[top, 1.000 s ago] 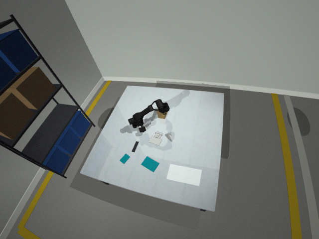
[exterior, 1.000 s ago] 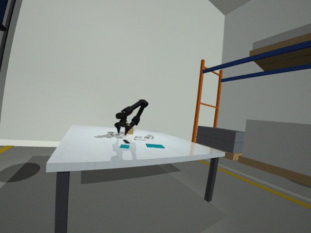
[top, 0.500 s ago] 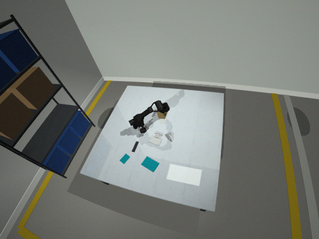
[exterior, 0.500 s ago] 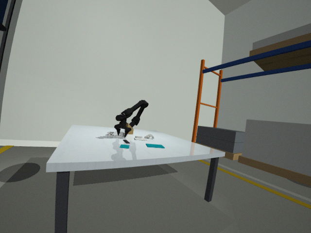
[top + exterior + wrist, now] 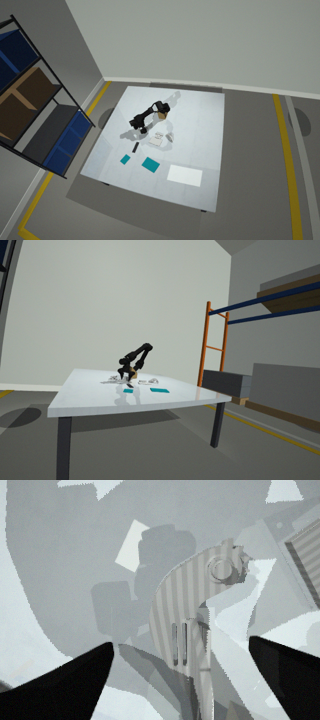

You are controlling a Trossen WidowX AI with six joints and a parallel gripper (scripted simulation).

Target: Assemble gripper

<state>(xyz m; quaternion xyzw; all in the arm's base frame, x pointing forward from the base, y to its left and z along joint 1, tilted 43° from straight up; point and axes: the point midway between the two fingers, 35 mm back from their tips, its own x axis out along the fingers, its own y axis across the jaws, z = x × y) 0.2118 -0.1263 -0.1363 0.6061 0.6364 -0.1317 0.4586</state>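
Observation:
My gripper is open and empty, pointing down low over the table. In the wrist view, a pale ribbed curved jaw lies below and between the fingers. It has a round boss and gear teeth at its upper right end and two slots lower down. A ribbed grey part is cut off at the upper right; which part it is I cannot tell. A flat pale part with a toothed outline against it lies on the table, and a curved pale piece lies beside it. The arm hides parts in the top view.
A black bar, a small teal rectangle, a larger teal rectangle and a white rectangle lie on the table. A tan block stands by the arm's base.

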